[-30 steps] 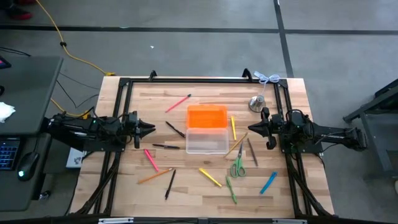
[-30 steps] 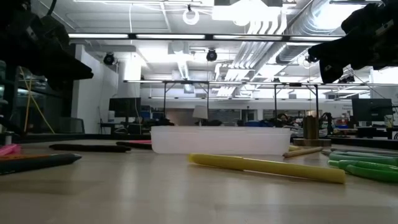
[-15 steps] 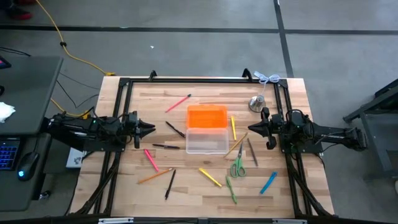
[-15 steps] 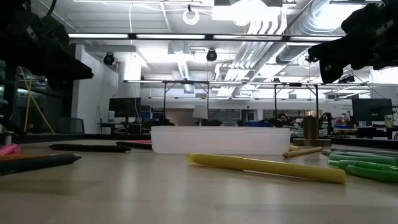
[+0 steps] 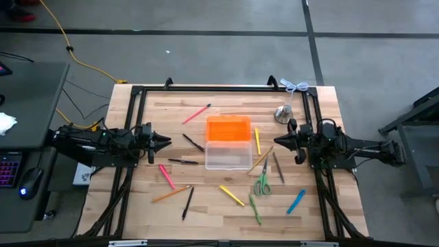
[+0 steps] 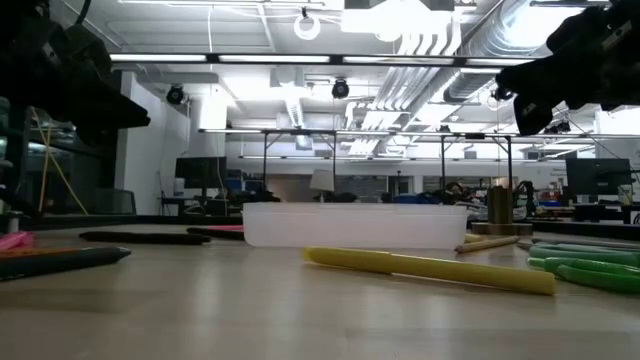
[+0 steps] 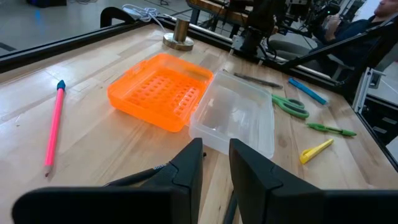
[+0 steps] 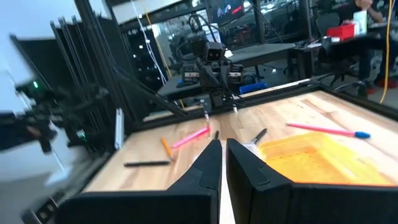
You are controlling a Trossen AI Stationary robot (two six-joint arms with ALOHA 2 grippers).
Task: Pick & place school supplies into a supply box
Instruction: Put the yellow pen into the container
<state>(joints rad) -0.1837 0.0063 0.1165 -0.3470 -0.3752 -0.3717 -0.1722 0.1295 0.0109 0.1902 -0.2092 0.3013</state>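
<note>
The supply box (image 5: pixel 228 156) is a clear tray at the table's middle, its orange lid (image 5: pixel 228 128) lying open flat on the far side. School supplies lie loose on the wood around it: a pink pencil (image 5: pixel 197 113), black pens (image 5: pixel 183 161), a pink marker (image 5: pixel 166 175), a yellow marker (image 5: pixel 232 195), green scissors (image 5: pixel 263 181) and a blue marker (image 5: pixel 296 202). My left gripper (image 5: pixel 167 141) hovers at the left side, pointing at the box, slightly open with nothing between its fingers (image 7: pixel 189 168). My right gripper (image 5: pixel 276 143) hovers at the right side, shut and empty.
A metal cylinder on a round base stands at the far right, close to my right arm. A black frame (image 5: pixel 219 88) runs along the table's far edge and sides. Bare wood lies between each gripper and the box, crossed by the loose pens.
My right gripper has rolled a little about the line it points along, staying where it was and staying shut.
</note>
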